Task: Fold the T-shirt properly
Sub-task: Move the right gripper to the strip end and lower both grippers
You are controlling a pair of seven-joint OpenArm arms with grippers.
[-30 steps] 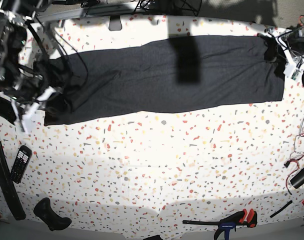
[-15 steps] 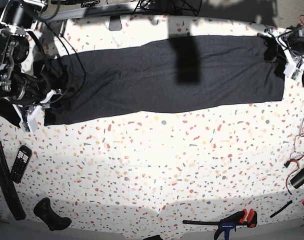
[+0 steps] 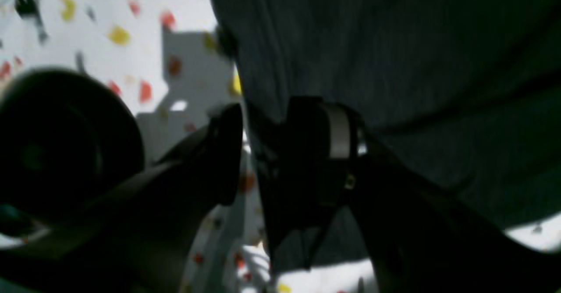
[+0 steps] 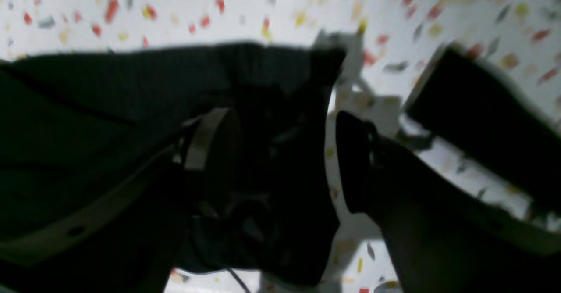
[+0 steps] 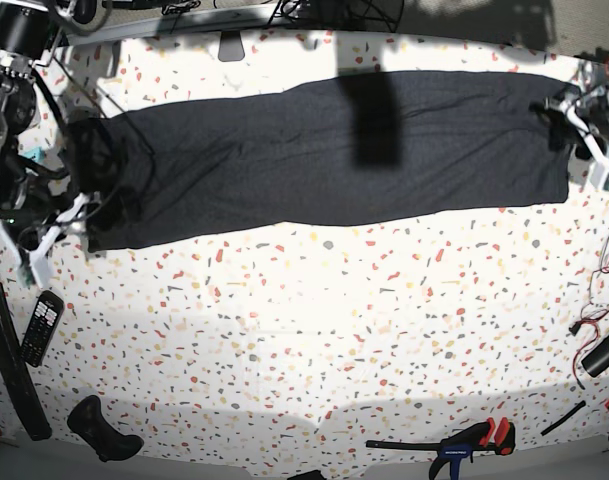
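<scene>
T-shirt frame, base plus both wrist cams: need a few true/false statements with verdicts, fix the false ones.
1. The T-shirt lies stretched in a long band across the far side of the table. True.
2. A rainbow cube print shows on top. False: only plain dark fabric shows.
3. The left gripper has its jaws apart. True.
4. The right gripper is clamped shut. False: its jaws are apart.
5. A calculator rests on the shirt. False: it lies on bare table, apart from it.

A workshop or robotics lab is suggested: a bar clamp [image 5: 454, 443], loose cables [image 5: 606, 262] and a remote [image 5: 41, 326] are scattered on a speckled table [image 5: 314, 330].
</scene>
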